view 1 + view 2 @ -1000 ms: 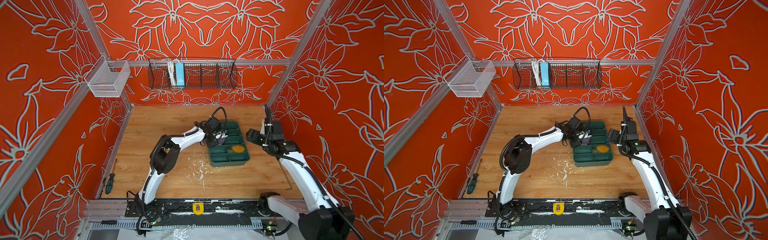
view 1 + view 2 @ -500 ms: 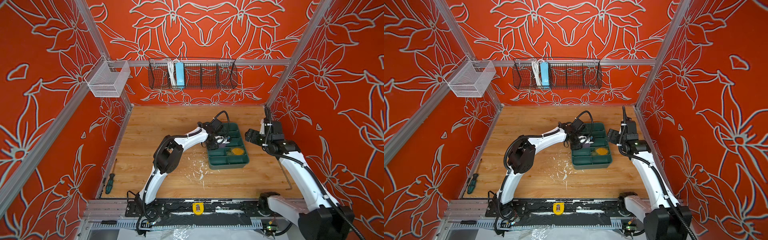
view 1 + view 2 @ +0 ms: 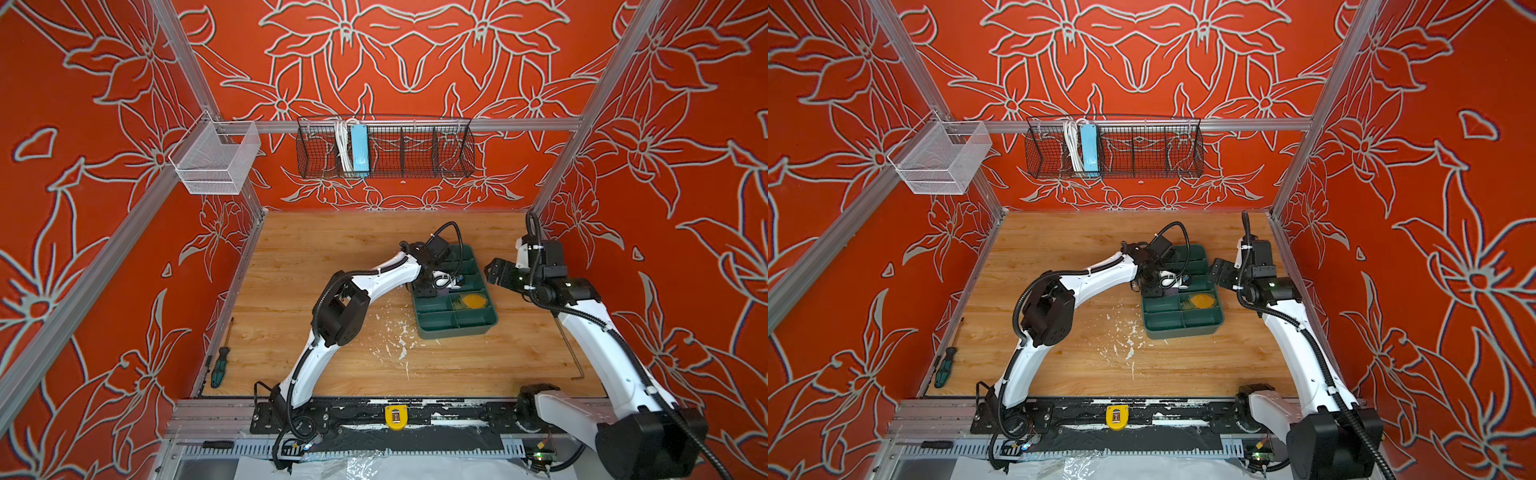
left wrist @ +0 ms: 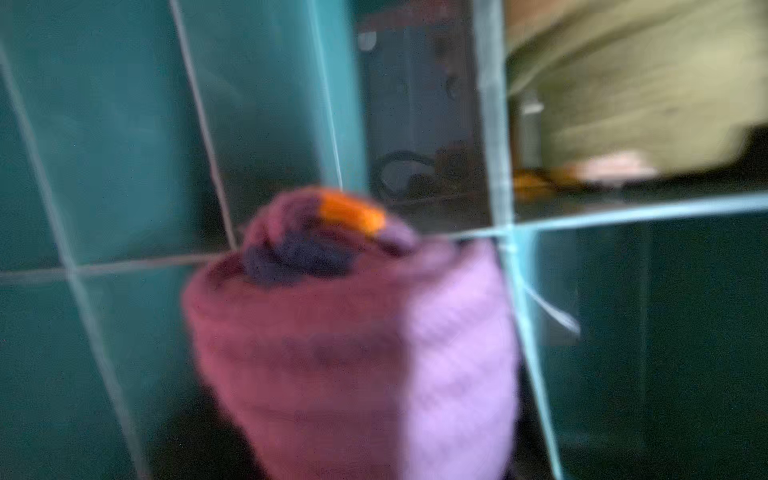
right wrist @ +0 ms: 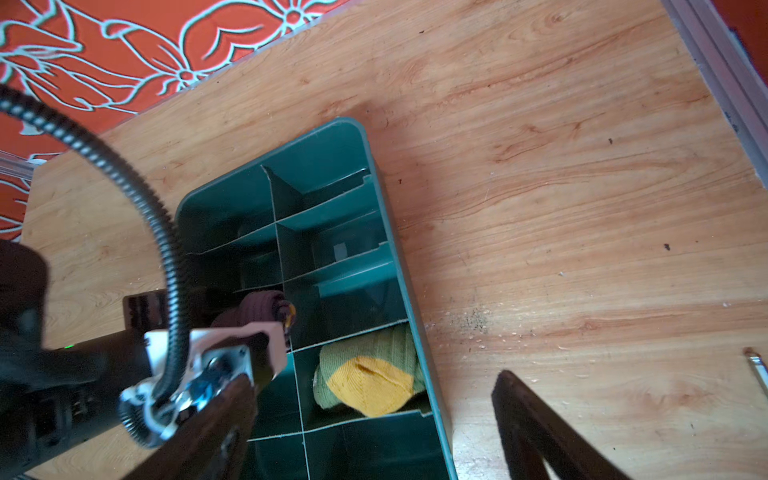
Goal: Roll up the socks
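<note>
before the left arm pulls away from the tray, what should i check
1. purple sock rolled: ok
2. purple sock seated in a compartment of the tray: cannot tell, the left hand partly hides it
3. left hand open and off the purple sock: cannot tell, its wrist view is blurred
4. olive sock rolled, in its own compartment: ok
5. right hand open, empty, beside the tray: ok
</note>
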Controlling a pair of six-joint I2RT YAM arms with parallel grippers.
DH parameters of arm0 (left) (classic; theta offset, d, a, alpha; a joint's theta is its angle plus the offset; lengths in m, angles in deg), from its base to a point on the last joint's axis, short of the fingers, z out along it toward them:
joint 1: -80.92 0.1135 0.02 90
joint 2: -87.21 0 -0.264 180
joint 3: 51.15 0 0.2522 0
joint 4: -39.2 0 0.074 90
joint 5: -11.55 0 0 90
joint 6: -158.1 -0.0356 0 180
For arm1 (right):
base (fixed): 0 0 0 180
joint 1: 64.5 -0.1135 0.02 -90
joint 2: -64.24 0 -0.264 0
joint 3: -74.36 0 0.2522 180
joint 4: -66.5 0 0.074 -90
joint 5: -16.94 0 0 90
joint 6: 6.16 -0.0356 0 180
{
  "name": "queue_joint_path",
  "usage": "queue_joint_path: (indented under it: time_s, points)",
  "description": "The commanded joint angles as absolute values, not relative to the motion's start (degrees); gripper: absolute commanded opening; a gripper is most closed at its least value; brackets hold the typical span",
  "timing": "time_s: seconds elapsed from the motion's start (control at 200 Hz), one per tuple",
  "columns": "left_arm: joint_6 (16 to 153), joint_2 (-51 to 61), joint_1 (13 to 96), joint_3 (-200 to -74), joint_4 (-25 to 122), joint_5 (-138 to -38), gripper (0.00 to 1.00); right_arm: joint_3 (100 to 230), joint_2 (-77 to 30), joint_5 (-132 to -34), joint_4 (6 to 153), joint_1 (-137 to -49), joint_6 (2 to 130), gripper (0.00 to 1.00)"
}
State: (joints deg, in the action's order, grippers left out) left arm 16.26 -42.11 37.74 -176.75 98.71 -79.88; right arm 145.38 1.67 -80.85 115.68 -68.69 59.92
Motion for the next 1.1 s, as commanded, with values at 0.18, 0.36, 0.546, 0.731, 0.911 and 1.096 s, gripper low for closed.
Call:
queue_joint_path:
  time_s: [0.18,0.36,0.546,0.731,0.911,1.096]
  points:
    - [10.29,-39.61,37.24,-173.24,102.54,-78.21,0.82,145.35,2.28,-80.90,115.72,-68.54,61.08,0.92]
    - [9.06,-36.62,37.21,-172.89,102.77,-79.60,0.97,145.09,2.73,-80.85,115.50,-68.56,60.99,0.92]
    - [9.21,-32.22,37.23,-172.92,100.87,-84.16,0.97,144.33,2.38,-80.52,114.47,-68.55,60.64,0.92]
    - [7.28,-28.05,37.23,-170.77,100.71,-89.16,0.97,143.41,1.89,-81.93,112.79,-68.54,60.42,0.93]
    - [8.80,-17.11,38.04,-159.29,89.64,-95.43,0.97,143.40,-0.20,-87.11,111.55,-69.41,60.44,0.91]
    - [27.40,0.73,43.12,-141.44,62.89,-98.18,0.97,144.02,-5.79,-85.09,110.32,-76.20,60.09,0.69]
